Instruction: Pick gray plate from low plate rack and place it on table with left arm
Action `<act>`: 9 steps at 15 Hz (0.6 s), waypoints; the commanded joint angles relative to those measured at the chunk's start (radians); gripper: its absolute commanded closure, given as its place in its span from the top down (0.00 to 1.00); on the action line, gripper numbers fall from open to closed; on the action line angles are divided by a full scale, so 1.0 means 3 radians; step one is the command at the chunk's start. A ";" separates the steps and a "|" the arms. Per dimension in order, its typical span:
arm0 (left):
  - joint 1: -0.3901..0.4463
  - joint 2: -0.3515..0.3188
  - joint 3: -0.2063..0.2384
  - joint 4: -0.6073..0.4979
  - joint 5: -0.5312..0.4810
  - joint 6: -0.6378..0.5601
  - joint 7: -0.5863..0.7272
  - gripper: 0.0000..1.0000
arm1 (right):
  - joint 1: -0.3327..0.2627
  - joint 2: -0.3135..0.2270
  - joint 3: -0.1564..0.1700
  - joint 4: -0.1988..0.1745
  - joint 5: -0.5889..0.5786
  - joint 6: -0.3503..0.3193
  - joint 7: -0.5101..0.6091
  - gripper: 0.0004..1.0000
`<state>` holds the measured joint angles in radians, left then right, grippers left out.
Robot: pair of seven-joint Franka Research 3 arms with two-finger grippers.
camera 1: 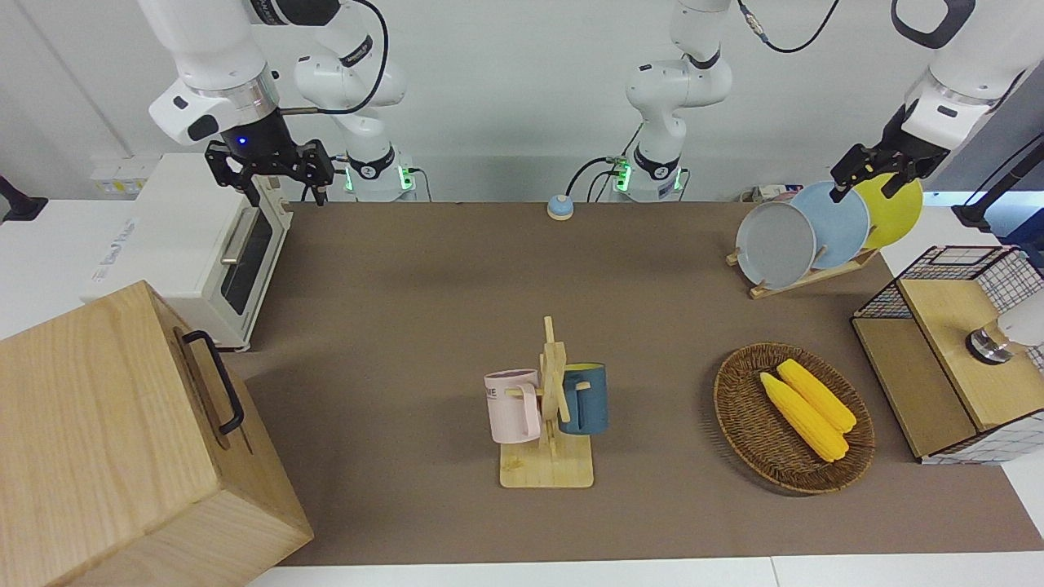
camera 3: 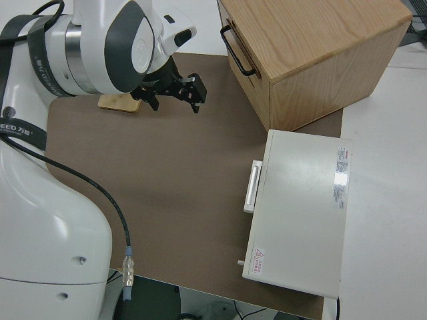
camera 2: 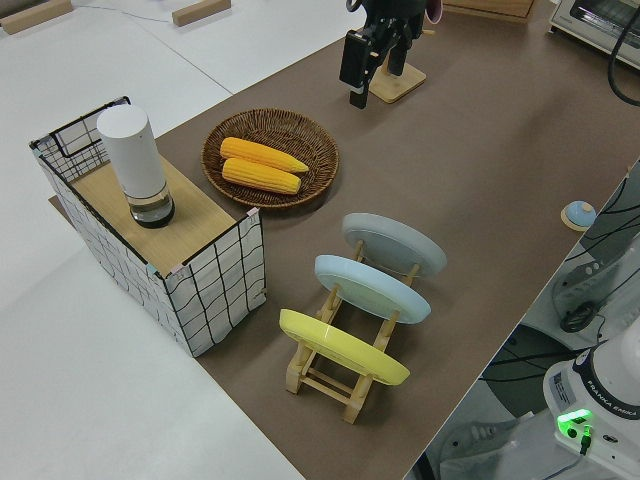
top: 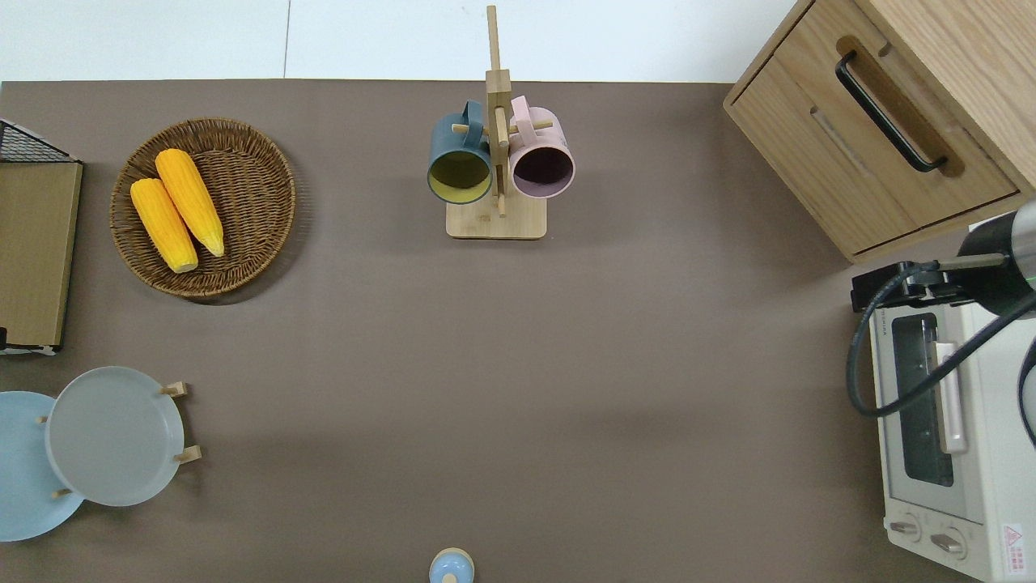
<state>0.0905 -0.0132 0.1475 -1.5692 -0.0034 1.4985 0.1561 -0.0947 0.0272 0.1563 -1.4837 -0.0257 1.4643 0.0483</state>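
Observation:
The gray plate [camera 1: 775, 244] [top: 113, 436] [camera 2: 393, 247] leans in the low plate rack [camera 1: 803, 281] [camera 2: 330, 375], in the slot farthest from the robots. The rack stands on the brown table [camera 1: 408, 326] at the left arm's end. My left gripper [camera 1: 867, 191] [camera 2: 375, 85] hangs open in the air with nothing between its fingers, apart from the plates and outside the overhead view. The right arm is parked, its gripper [camera 1: 281, 183] [camera 3: 175, 100] open and holding nothing.
A light-blue plate [camera 1: 840, 224] and a yellow plate [camera 1: 893, 216] share the rack. Farther from the robots lie a wicker basket [camera 1: 795, 416] with corn and a mug tree [camera 1: 548, 408]. A wire crate [camera 1: 954, 350] stands beside the rack. A toaster oven [camera 1: 220, 261] and wooden drawer box [camera 1: 122, 440] stand at the right arm's end.

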 commanded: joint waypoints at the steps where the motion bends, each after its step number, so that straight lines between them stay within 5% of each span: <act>1: 0.0026 -0.0063 -0.0026 -0.0153 0.0067 -0.0005 0.0032 1.00 | 0.0024 0.0001 -0.0020 0.0022 0.0009 -0.0003 0.0013 0.98; 9: -0.0026 -0.0370 -0.0052 -0.0813 0.0277 0.0276 0.0027 1.00 | 0.0024 0.0001 -0.0020 0.0022 0.0009 -0.0003 0.0013 0.98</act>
<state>0.0951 -0.0567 0.1319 -1.7053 0.0544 1.5186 0.1593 -0.0947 0.0272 0.1563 -1.4837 -0.0257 1.4643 0.0483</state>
